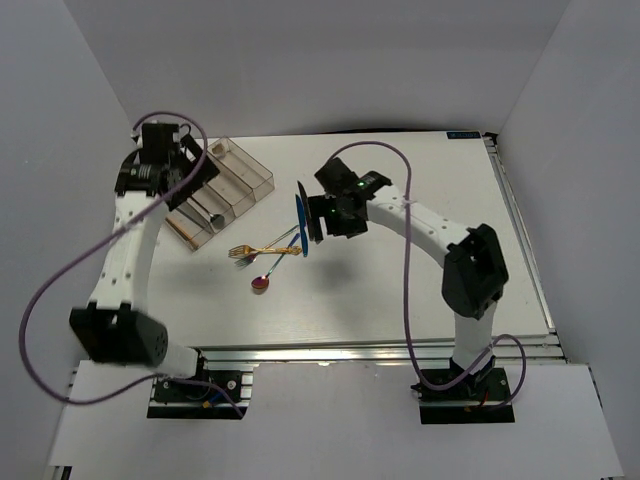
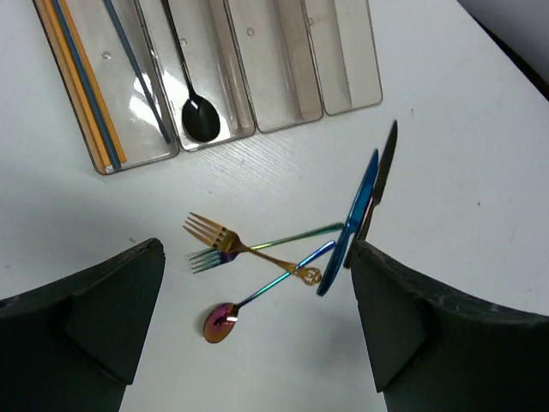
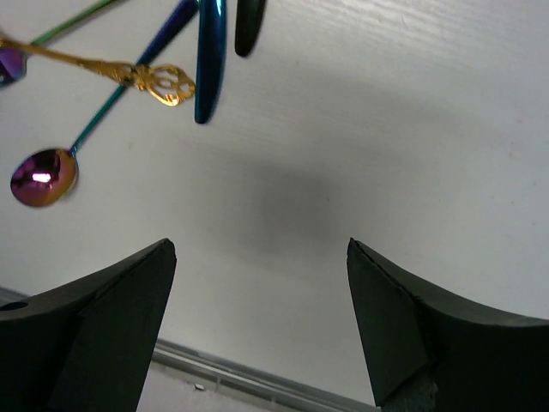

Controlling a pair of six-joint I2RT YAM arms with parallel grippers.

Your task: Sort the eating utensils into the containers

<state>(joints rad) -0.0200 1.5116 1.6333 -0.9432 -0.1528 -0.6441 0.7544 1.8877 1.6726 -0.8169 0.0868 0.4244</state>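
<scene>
Black fingers (image 2: pixel 94 318) of the left gripper (image 2: pixel 257 249) fill the lower corners of its wrist view. They stand wide apart with nothing between them. The right gripper (image 3: pixel 259 249) is also spread wide and holds nothing. Both hang over the white table (image 1: pixel 420 290).

One clear plastic tray (image 2: pixel 343 51) lies beyond the left fingertips. It has four long narrow compartments side by side. The compartment farthest to the left of the gripper holds the chopsticks: two tan wooden chopsticks (image 2: pixel 80 77) along its outer wall and dark chopsticks (image 2: pixel 137 69) beside them, whose number I cannot tell surely. The next compartment holds one black spoon (image 2: pixel 199 116), with its bowl toward the gripper.

Five pieces lie loose on the table in one crossing heap. It shows between the two left fingers in the wrist view, and just beyond the right gripper's fingertips. Two are knives: one shiny blue knife (image 2: pixel 353 219) and one black knife (image 2: pixel 384 167) close along its side. Two are forks: one gold fork (image 2: pixel 225 240) with an ornate handle end, and one iridescent fork (image 2: pixel 296 236) lying under it. One iridescent spoon (image 2: pixel 219 322), with a purple bowl, passes its handle under the gold fork and reaches the blue knife.
</scene>
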